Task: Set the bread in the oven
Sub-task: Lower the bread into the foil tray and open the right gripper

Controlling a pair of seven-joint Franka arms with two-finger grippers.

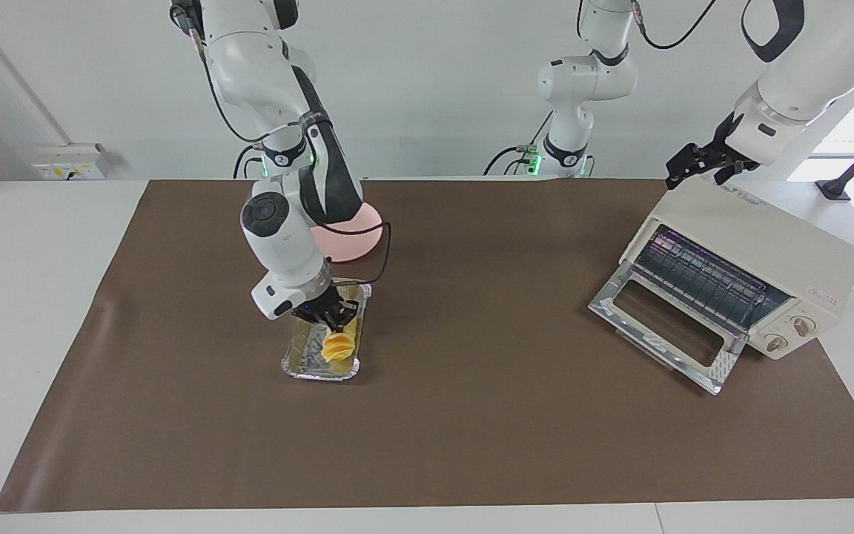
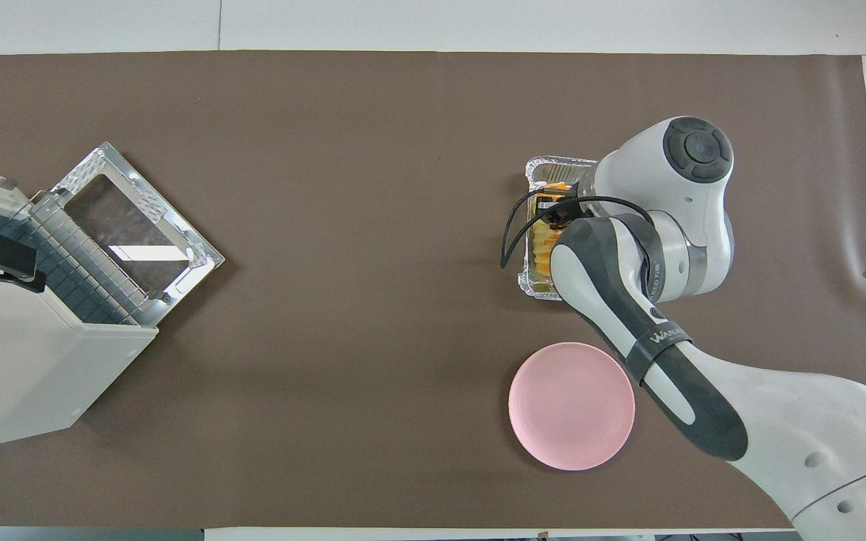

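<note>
Facing view had the right gripper [image 1: 332,320] clamped on the bread [image 1: 340,345], low in the foil tray [image 1: 292,363]; left gripper [image 1: 697,165] waited wide over the oven [image 1: 783,256], so I'd guess release came next.

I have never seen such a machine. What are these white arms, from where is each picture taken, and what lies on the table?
These are two robot arms at a table. One picture faces them from across the table; the other looks down from above their own end. The right gripper is shut on the bread and holds it low in the foil tray. The pink plate lies bare, nearer to the robots than the tray. The oven, its glass door dropped open, stands at the left arm's end. The left gripper waits open over the oven.
</note>
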